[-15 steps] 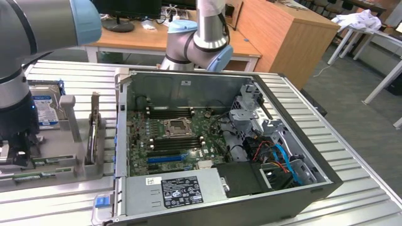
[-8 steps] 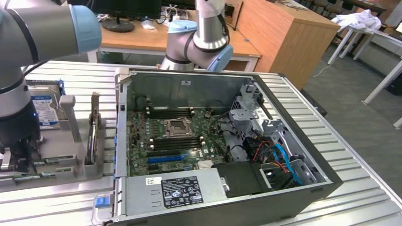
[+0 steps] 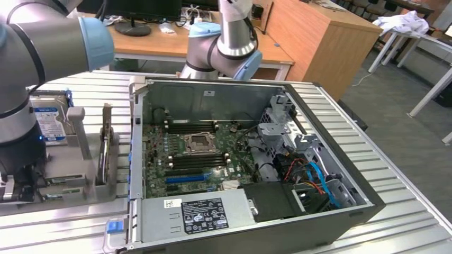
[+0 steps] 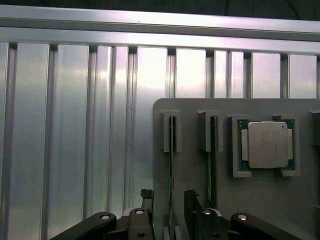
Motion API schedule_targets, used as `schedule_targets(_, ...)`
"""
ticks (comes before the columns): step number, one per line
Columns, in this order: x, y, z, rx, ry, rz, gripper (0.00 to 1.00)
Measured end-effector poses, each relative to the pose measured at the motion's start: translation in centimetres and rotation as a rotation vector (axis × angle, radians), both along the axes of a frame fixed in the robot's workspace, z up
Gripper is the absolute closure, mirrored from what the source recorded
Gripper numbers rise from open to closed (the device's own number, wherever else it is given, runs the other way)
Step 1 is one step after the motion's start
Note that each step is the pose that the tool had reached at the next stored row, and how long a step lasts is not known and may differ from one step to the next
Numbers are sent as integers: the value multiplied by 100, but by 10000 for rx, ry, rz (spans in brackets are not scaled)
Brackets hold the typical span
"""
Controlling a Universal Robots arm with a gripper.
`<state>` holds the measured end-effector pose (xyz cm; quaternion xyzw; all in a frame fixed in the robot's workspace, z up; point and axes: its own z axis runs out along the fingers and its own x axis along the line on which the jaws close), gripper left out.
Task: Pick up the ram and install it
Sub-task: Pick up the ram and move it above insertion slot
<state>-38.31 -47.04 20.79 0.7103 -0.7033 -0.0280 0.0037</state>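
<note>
Two rams stand on edge in slots of a grey holder [image 4: 190, 125]; in the wrist view I look straight down on their thin top edges. My gripper [image 4: 169, 215] hangs open over the first ram [image 4: 171, 150], one dark finger [image 4: 145, 207] on each side of it and apart from it. The second ram [image 4: 212, 150] sits one slot over, beyond the other finger. In the exterior view the gripper [image 3: 18, 185] is low over the holder [image 3: 78, 174] at the exterior view's left, mostly hidden behind the arm.
A square silver processor [image 4: 265, 145] lies in a pocket of the holder beside the rams. A hard drive [image 3: 51, 123] stands in the holder. The open computer case [image 3: 141, 159] with its motherboard [image 3: 198, 151] lies on the ribbed aluminium table [image 4: 75, 125].
</note>
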Motion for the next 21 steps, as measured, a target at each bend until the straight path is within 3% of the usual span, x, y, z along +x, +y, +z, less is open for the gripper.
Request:
schedule_targets(8, 2, -16, -89, -1, 2, 3, 62)
schedule_targets(16, 9, 28, -107, 1, -1, 4, 62)
schedule_targets(21, 9, 29, -110, -1, 1, 3, 62)
